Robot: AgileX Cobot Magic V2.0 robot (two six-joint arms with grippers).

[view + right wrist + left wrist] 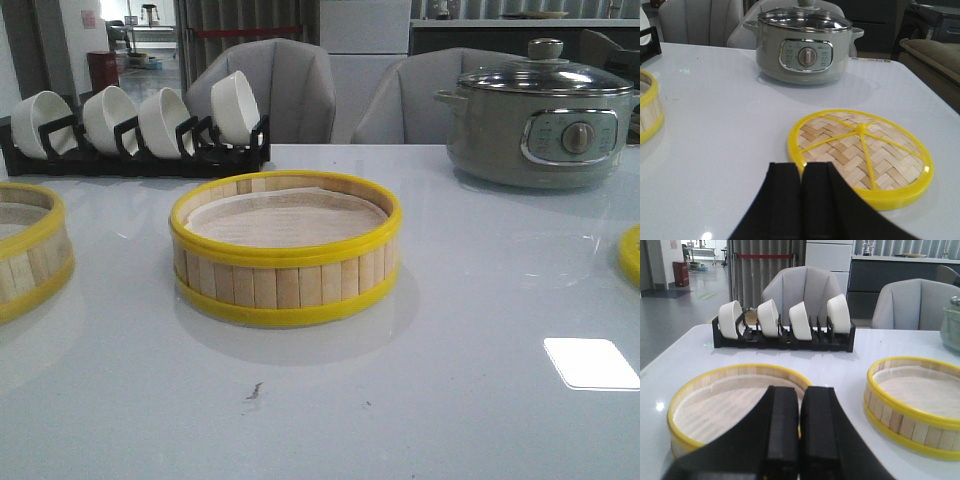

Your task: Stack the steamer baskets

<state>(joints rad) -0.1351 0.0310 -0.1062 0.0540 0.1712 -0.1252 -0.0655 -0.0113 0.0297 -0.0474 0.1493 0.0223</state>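
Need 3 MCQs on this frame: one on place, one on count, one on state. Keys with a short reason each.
1. Where does the woven lid lie?
A. on the centre steamer basket
B. flat on the table, on the pot's side
C. in the bowl rack

2. How many white bowls stand in the black rack?
A. two
B. four
C. six

3. What is the state of the left end effector?
A. shut on a basket rim
B. wide open
C. shut, holding nothing

Key:
1 B: the right wrist view shows it flat on the table in front of the electric pot.
2 B: four bowls show in the rack.
3 C: its fingers meet with nothing between them, short of the left steamer basket; the centre steamer basket stands apart.
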